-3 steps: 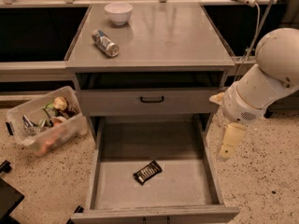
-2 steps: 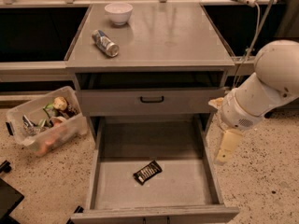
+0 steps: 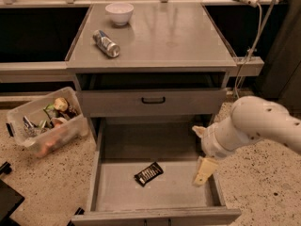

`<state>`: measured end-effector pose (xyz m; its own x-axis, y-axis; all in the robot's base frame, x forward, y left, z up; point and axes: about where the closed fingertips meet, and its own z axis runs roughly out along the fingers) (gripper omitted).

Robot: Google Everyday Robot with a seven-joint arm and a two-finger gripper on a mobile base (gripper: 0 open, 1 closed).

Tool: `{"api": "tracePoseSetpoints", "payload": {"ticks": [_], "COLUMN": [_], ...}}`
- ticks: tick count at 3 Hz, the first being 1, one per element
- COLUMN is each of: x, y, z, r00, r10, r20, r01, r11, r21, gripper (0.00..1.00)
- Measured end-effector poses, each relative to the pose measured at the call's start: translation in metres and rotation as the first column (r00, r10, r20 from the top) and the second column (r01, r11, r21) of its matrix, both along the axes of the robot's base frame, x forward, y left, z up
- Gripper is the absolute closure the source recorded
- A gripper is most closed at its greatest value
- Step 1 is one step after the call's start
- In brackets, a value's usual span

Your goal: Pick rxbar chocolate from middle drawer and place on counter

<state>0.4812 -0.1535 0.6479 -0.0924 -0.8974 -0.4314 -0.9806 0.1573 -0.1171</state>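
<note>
The rxbar chocolate (image 3: 148, 173) lies flat and askew on the floor of the open middle drawer (image 3: 117, 188), slightly left of the drawer's centre and nearer its front edge than its back. My tool (image 3: 203, 172) hangs over the drawer's right side, near its right wall and well apart from the bar; it is spread wide open. The white arm (image 3: 256, 126) reaches in from the drawer's right. Directly above the drawer is a closed drawer front with a black handle (image 3: 153, 100). Above that is the bench (image 3: 178, 36), which carries a silver can (image 3: 106, 43) lying on its side and a white bowl (image 3: 119, 12). On the floor left of the drawer stands a clear bin (image 3: 28, 111) of assorted items.
</note>
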Motion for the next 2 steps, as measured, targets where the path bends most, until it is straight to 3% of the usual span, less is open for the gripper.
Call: {"api": "tracePoseSetpoints", "payload": {"ticks": [1, 2], "x": [0.0386, 0.0386], "y": [0.0488, 0.0488], "z": [-0.0845, -0.0845], "r00": [0.9983, 0.9983], "r10": [-0.044, -0.044], "r20": [0.037, 0.037], "r01": [0.042, 0.042], "r11": [0.998, 0.998], "r21": [0.056, 0.057], "gripper": [0.0, 0.0]}}
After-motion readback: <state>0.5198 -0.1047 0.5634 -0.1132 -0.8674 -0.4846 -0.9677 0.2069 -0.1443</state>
